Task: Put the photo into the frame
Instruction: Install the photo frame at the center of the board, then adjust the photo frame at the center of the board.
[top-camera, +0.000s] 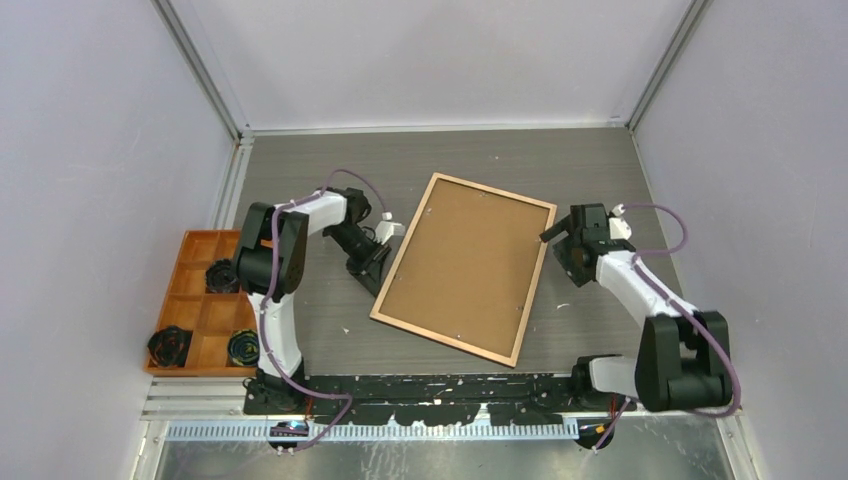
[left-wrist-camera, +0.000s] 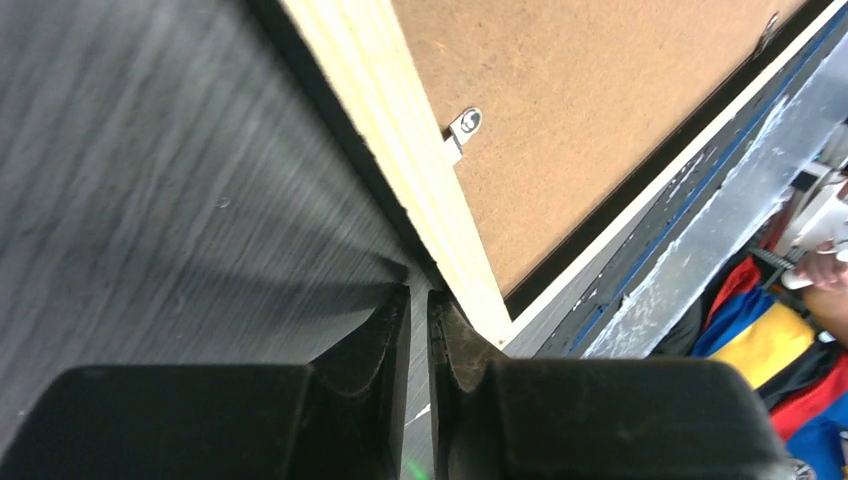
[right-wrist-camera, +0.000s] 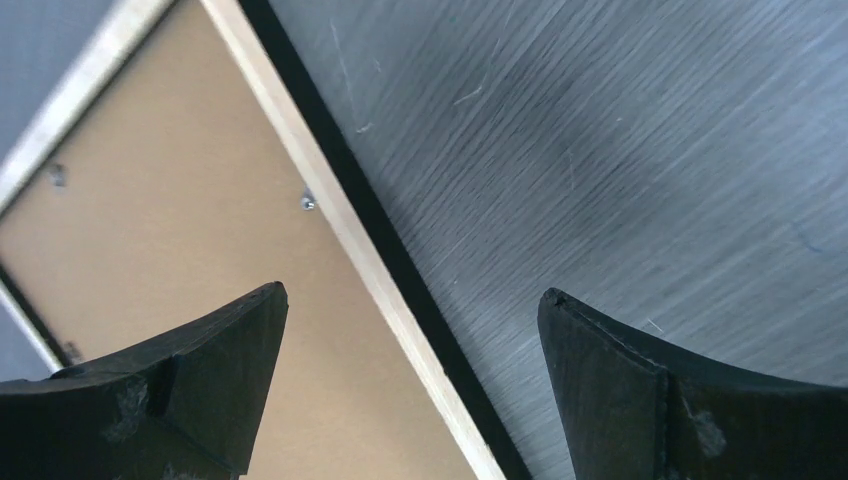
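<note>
The frame (top-camera: 445, 341) lies face down in the middle of the table, its light wood back up. A plain brown backing board (top-camera: 468, 265) fills it. The photo is hidden or out of view. My left gripper (top-camera: 370, 265) is shut and empty, low at the table beside the frame's left rail. In the left wrist view my left gripper (left-wrist-camera: 420, 295) sits at the rail (left-wrist-camera: 392, 150) near a corner, the right finger against its edge. My right gripper (top-camera: 558, 240) is open over the right rail. In the right wrist view my right gripper (right-wrist-camera: 412, 295) straddles the rail (right-wrist-camera: 333, 200), one finger over the board (right-wrist-camera: 180, 220).
A small metal tab (left-wrist-camera: 463, 128) on the frame's inner edge lies over the board. An orange compartment tray (top-camera: 190, 236) with black tape rolls (top-camera: 170, 345) stands at the left edge. Enclosure walls stand close on the left, right and back.
</note>
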